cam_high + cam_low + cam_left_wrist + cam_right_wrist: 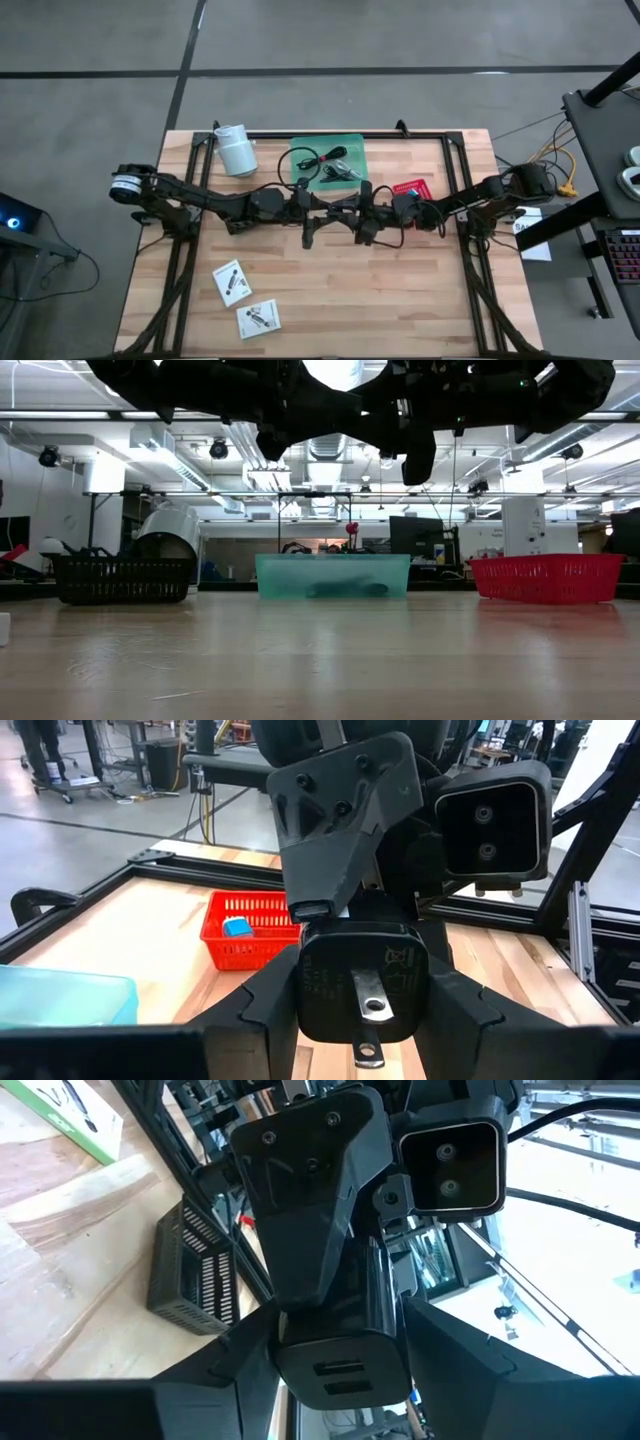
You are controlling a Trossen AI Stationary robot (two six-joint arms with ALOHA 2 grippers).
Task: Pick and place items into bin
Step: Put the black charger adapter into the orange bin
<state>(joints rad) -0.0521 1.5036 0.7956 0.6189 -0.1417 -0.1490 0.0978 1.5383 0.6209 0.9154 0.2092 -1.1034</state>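
My two grippers meet above the table's middle, the left one [312, 214] facing the right one [358, 218]. Between them is a black plug-like block. Its face with a metal prong [365, 982] shows in the left wrist view, its face with two slots [340, 1368] in the right wrist view. The left gripper is shut on it and the right one is still closing around it, high above the table [405, 430]. A green bin [350, 148] at the far middle holds a thin black cable [322, 160]. Two flat white packets [231, 283] [259, 318] lie flat near the front left. My left gripper has the black block between its two fingers [262, 1010], which lie on two opposite sides of it [306, 982]. The fingers come level from the table's left. The block is lifted clear of the table. My right gripper has the same block between its two fingers [448, 1370], which lie on two opposite sides of it [398, 1365]. The fingers come level from the table's right. The block is lifted clear of the table.
A white cylindrical roll [236, 150] stands at the far left. A red basket [412, 190] with a small blue cube [237, 927] sits right of the bin. A black basket [122, 578] stands at the left. A black frame [460, 150] runs along the table's edges.
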